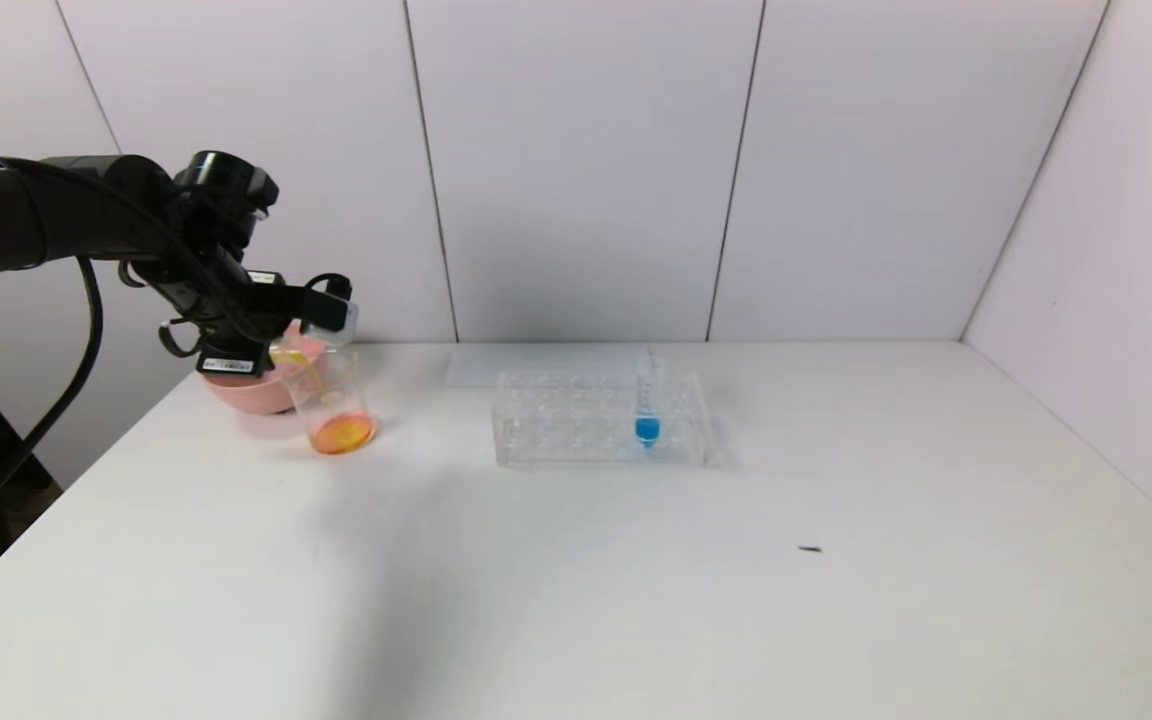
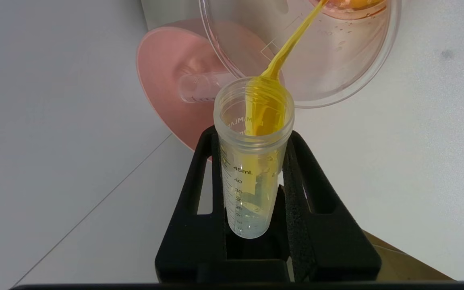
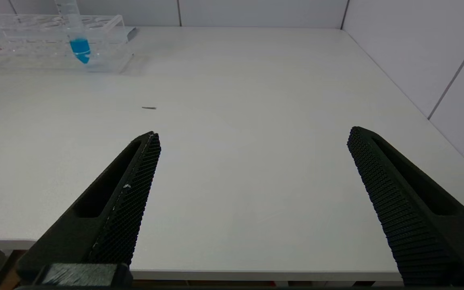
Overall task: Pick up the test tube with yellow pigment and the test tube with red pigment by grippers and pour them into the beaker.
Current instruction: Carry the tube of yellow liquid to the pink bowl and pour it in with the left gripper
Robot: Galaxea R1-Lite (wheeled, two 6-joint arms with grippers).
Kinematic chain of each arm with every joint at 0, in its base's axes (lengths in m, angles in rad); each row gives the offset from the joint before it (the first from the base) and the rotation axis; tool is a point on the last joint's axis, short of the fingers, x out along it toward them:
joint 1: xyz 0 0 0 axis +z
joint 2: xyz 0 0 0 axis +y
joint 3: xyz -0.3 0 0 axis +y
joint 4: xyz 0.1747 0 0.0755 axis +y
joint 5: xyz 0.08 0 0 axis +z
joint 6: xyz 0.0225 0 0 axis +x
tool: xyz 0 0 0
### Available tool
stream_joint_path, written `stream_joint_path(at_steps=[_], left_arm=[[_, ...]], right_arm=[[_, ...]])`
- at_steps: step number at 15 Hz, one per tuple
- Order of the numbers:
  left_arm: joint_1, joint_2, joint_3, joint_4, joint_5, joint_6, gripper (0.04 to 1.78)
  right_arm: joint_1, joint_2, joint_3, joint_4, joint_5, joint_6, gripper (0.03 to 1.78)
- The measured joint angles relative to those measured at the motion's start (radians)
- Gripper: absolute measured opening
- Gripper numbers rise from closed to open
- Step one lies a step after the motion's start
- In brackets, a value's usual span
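Observation:
My left gripper (image 1: pixel 308 312) is shut on the test tube with yellow pigment (image 2: pixel 252 177) and holds it tipped over the beaker (image 1: pixel 338 402) at the table's far left. In the left wrist view a yellow stream (image 2: pixel 292 42) runs from the tube's mouth into the beaker (image 2: pixel 336 60). Orange liquid (image 1: pixel 342 433) lies in the beaker's bottom. No tube with red liquid shows. An empty clear tube (image 2: pixel 199 86) lies in the pink bowl (image 2: pixel 163 72). My right gripper (image 3: pixel 252 135) is open and empty above the table's front edge.
The pink bowl (image 1: pixel 251 388) stands right behind the beaker. A clear tube rack (image 1: pixel 576 425) at the table's middle back holds one tube with blue liquid (image 1: pixel 647 405). A small dark speck (image 1: pixel 810 549) lies on the white table.

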Motion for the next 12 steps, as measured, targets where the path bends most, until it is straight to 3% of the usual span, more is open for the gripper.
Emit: stream_joint_path(at_steps=[12], left_arm=[[-0.007, -0.004, 0.0, -0.002, 0.031, 0.032, 0.44]], right_arm=[[0.0, 0.0, 0.0, 0.0, 0.0, 0.0, 1.7]])
